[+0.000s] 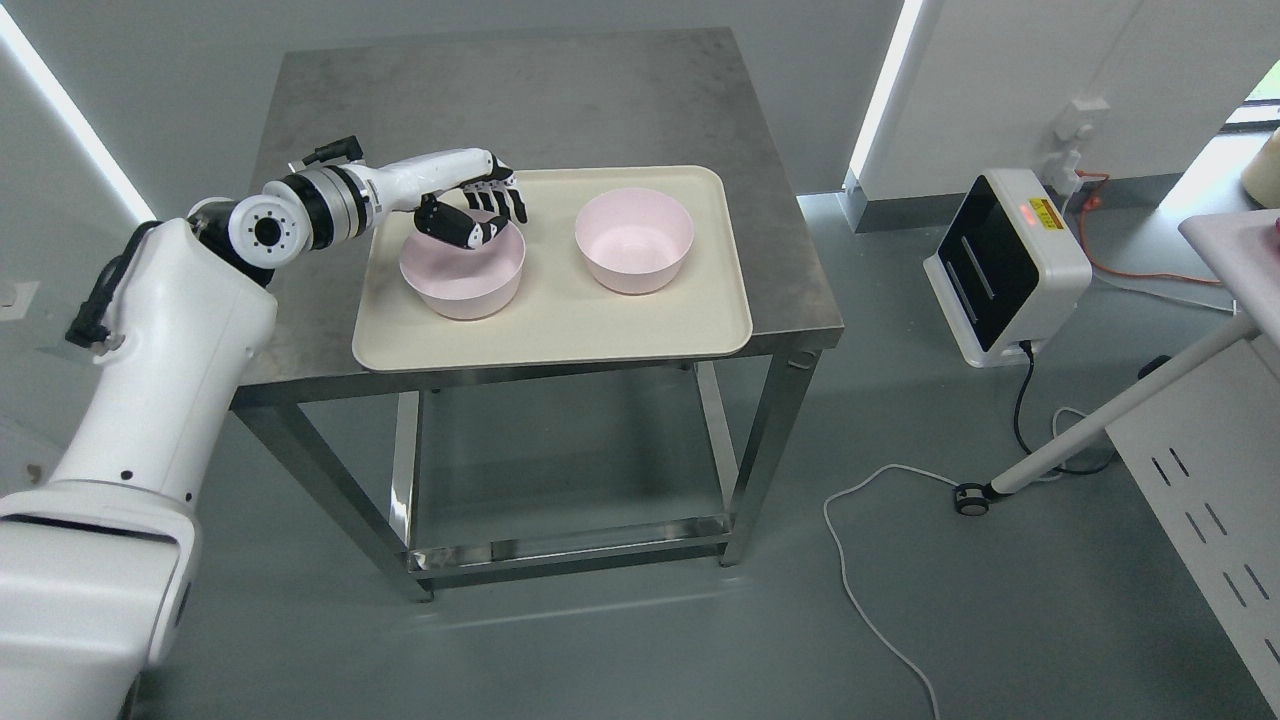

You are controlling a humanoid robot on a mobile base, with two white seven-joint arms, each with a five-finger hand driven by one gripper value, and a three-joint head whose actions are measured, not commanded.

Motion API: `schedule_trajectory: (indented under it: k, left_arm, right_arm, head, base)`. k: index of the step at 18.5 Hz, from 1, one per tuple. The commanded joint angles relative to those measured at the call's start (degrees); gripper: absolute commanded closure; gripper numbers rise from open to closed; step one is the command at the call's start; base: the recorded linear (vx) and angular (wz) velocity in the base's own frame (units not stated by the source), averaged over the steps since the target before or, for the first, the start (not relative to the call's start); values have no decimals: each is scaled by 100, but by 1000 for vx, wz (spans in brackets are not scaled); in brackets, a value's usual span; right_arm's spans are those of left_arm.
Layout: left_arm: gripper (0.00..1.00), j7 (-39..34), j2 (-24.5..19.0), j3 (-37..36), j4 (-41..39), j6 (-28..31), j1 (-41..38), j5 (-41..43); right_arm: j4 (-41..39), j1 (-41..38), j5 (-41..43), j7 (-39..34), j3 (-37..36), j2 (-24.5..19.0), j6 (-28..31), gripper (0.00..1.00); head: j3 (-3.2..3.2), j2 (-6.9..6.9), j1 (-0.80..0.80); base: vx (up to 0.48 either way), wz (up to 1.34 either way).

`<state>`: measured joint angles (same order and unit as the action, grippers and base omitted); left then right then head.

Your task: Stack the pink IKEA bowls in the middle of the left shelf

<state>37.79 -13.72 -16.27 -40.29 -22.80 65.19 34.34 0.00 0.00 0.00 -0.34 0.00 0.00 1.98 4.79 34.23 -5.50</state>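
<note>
From the head camera I see my left arm (150,380) reaching in from the lower left, across the steel tabletop (520,110) to the cream tray (560,330). The left hand (475,205) sits at the far rim of the left bowl (462,278). Its thumb dips inside the bowl, the other fingers (505,195) hang over the rim on the far side, so the fingers look closed on the bowl's rim. I can't tell how firm that pinch is. The bowl rests upright on the tray's left half.

The right bowl (634,240), also pink and upright, stands on the tray's right half, apart from the left one and untouched. Both bowls look empty.

The tray lies on the front part of the tabletop, its near edge close to the table's front edge. The table has bare steel legs and a low frame underneath.

My right arm doesn't show.

On the floor to the right stands a white box unit (1005,265) with a dark front panel and a red light on top, a black cable running from its base. A white cable (870,560) snakes across the grey floor. At the far right edge I see a white table leg (1110,415) on a caster.
</note>
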Motion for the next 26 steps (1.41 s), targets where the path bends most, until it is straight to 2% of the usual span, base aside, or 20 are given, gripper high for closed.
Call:
schedule_trajectory:
  k: [1, 6, 7, 8, 10, 11, 12, 15, 16, 18, 19, 22, 26]
  left_arm:
    - [100, 228, 607, 537, -111, 100, 617, -15]
    - [99, 237, 590, 484, -137, 48, 530, -15]
    - [97, 237, 538, 519, -146, 13, 503, -15]
    - [90, 203, 502, 580, -172, 4, 486, -24]
    - [33, -7, 520, 783, -181, -5, 355, -15]
    - [18, -113, 528, 853, -242, -5, 136, -15]
    - [14, -140, 494, 880, -330, -14, -40, -24]
    - [15, -176, 362, 1100, -410, -49, -235, 20]
    - [16, -158, 179, 1021, -401, -49, -226, 55]
    - [16, -167, -488, 618, -349, -41, -148, 55]
    - [16, -184, -604, 416, -296, -32, -60, 55]
    - [19, -193, -798, 248, -94, 3, 222, 116]
    - [18, 122, -939, -621, -137, -119, 143, 363]
  right_arm:
    - [-193, -167, 0, -2, -62, 100, 4, 0]
    - [-193, -167, 0, -2, -62, 100, 4, 0]
    - [-193, -167, 0, -2, -62, 100, 4, 0]
    - [-193, -167, 0, -2, -62, 100, 4, 0]
    - [-193, -167, 0, -2, -62, 100, 4, 0]
    - [-193, -167, 0, -2, -70, 100, 4, 0]
    - [-193, -167, 0, -2, -62, 100, 4, 0]
    - [-193, -167, 0, -2, -62, 100, 4, 0]
    - [-193, -167, 0, -2, -70, 100, 4, 0]
    - [-193, -167, 0, -2, -62, 100, -4, 0]
    - [-193, -167, 0, -2, -62, 100, -4, 0]
    - [-193, -167, 0, -2, -62, 100, -4, 0]
    - [-193, -167, 0, -2, -62, 100, -4, 0]
  head:
    - [0, 0, 0]
    - [0, 0, 0]
    - [0, 0, 0]
    - [0, 0, 0]
    - [0, 0, 0]
    - [0, 0, 0]
    - [0, 0, 0]
    - [0, 0, 0]
    - [0, 0, 0]
    - [0, 0, 0]
    - [0, 0, 0]
    - [0, 0, 0]
    - [0, 0, 0]
  base:
    - [0, 0]
    - [0, 0]
    - [0, 0]
    - [0, 0]
    - [0, 0]
    - [0, 0]
    - [0, 0]
    - [0, 0]
    - [0, 0]
    - [0, 0]
    - [0, 0]
    - [0, 0]
    - [0, 0]
